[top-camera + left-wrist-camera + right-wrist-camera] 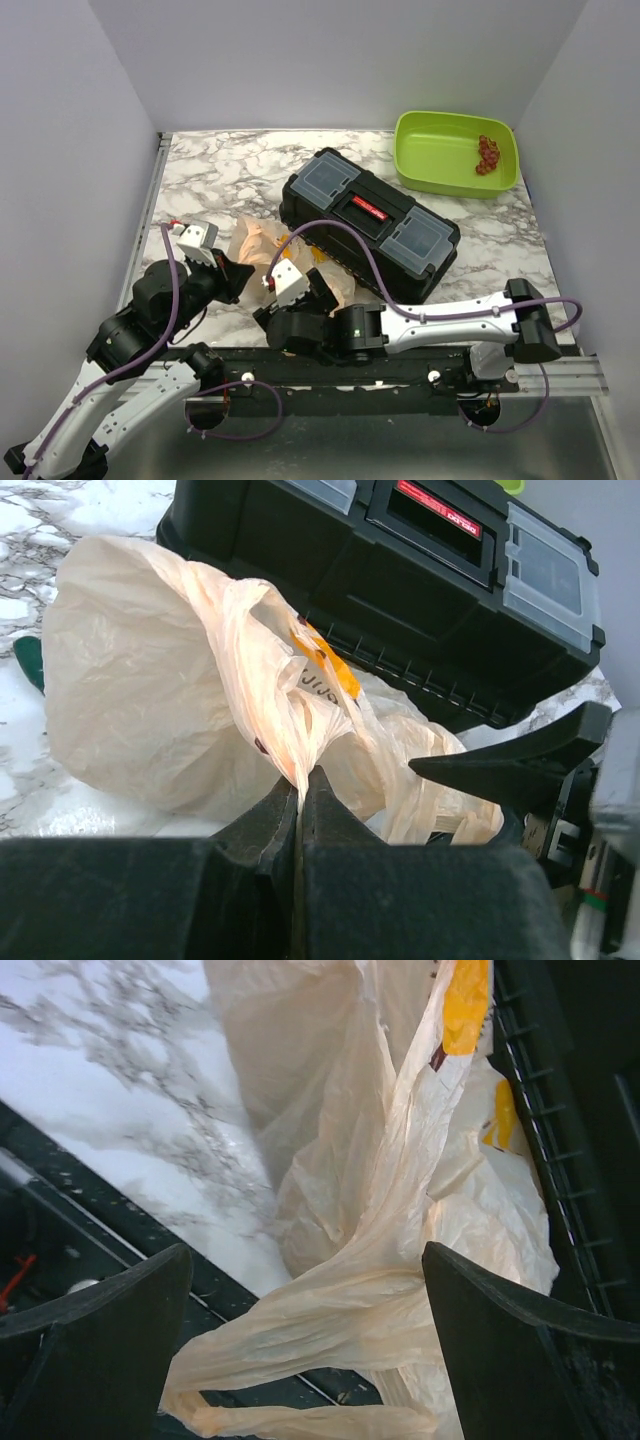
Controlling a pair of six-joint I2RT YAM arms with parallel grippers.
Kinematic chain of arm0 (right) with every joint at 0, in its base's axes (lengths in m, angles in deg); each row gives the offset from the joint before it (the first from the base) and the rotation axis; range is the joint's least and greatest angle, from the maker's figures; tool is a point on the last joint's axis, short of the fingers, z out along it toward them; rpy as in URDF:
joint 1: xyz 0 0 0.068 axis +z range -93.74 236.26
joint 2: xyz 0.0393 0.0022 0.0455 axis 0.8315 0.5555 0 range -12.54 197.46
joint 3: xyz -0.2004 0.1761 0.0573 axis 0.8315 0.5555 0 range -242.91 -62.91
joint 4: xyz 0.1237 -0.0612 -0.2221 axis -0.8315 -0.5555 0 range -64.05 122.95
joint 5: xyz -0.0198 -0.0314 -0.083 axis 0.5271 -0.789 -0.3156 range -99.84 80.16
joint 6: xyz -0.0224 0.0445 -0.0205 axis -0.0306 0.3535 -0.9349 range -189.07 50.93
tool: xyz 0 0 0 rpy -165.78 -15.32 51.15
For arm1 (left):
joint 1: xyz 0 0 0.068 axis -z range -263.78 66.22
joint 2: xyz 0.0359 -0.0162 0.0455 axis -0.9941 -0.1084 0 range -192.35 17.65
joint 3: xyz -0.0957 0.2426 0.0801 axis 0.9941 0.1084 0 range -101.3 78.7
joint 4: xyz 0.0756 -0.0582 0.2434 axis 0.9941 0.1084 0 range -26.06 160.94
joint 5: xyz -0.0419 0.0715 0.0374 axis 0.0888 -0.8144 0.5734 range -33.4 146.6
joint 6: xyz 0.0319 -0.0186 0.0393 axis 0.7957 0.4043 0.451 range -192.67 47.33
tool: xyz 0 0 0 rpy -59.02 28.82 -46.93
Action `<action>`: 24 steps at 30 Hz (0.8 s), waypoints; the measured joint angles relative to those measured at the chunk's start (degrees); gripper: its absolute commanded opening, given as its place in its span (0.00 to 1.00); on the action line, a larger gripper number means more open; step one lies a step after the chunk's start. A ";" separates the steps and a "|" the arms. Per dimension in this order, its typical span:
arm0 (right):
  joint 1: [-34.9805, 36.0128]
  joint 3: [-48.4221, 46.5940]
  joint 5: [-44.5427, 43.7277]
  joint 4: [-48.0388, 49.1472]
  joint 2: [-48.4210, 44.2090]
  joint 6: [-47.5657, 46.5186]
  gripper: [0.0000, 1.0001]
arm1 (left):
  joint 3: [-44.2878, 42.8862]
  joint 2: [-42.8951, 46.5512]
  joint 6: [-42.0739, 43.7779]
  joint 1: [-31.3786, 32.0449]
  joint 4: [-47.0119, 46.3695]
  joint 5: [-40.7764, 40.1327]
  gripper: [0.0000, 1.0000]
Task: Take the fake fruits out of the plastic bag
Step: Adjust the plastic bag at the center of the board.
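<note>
The tan plastic bag (258, 243) with orange-yellow prints lies crumpled on the marble table, against the near left side of the black toolbox. My left gripper (236, 276) is shut on a pinched fold of the bag (150, 680), the film running between the closed fingertips (300, 785). My right gripper (312, 282) is open at the bag's near right end. In the right wrist view its jaws (305, 1295) stand wide apart either side of a twisted handle loop of the bag (360, 1290) without touching it. The fake fruits are hidden; none shows through the film.
The black toolbox (370, 220) lies diagonally mid-table, right behind the bag (420, 590). A lime green tub (430, 165) at the back right holds a red grape cluster (487, 155). A dark green edge (30, 660) peeks from under the bag's left side. The table's near rail (90, 1220) lies under the right gripper.
</note>
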 measured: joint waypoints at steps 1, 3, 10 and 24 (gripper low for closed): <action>0.46 -0.81 -1.62 -1.75 1.05 1.20 1.00 | 0.13 0.00 0.13 0.00 0.00 -0.11 0.00; 1.14 -1.92 -4.35 -5.49 2.91 3.78 1.00 | 0.24 0.00 0.42 0.00 0.00 -0.48 0.00; 1.68 -2.69 -10.19 -17.14 5.86 12.07 1.00 | 0.90 0.00 1.77 0.00 -0.90 -2.51 0.00; 1.73 10.60 -11.76 -13.55 -12.39 10.10 0.78 | 0.98 0.79 5.38 0.00 -1.22 -7.89 0.00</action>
